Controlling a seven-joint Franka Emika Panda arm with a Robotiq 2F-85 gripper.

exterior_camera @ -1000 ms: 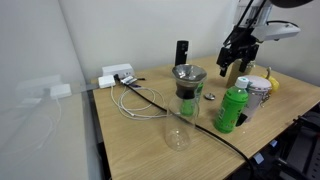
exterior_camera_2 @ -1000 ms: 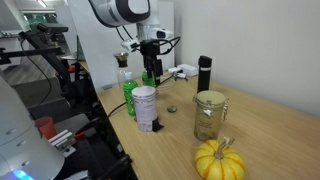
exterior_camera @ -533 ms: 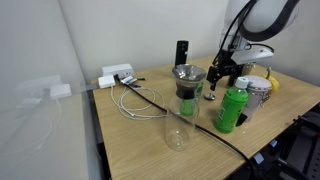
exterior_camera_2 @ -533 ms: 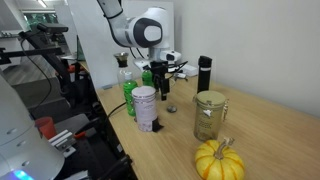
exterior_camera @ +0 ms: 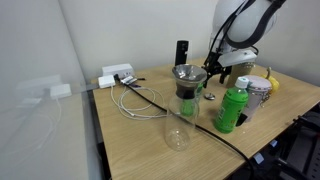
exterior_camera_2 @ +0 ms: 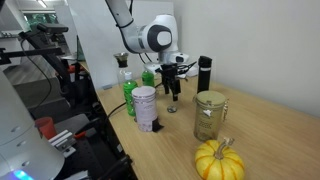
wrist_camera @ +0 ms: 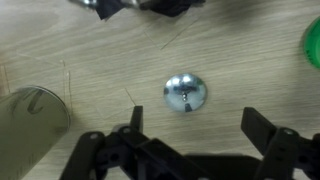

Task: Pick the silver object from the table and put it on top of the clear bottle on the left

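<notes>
While the gripper [wrist_camera: 192, 125] gapes wide, the silver object [wrist_camera: 185, 92] lies centred beneath — untouched.

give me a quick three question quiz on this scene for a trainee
1. True or false: the gripper is shut on the cap.
2. Where does the cap lie? A) on the table B) on the carafe C) in the jar
3. Fill in: the plastic bottle beside the can is coloured ___.
Key: 1 false, it is open above the cap; 2 A; 3 green.
</notes>
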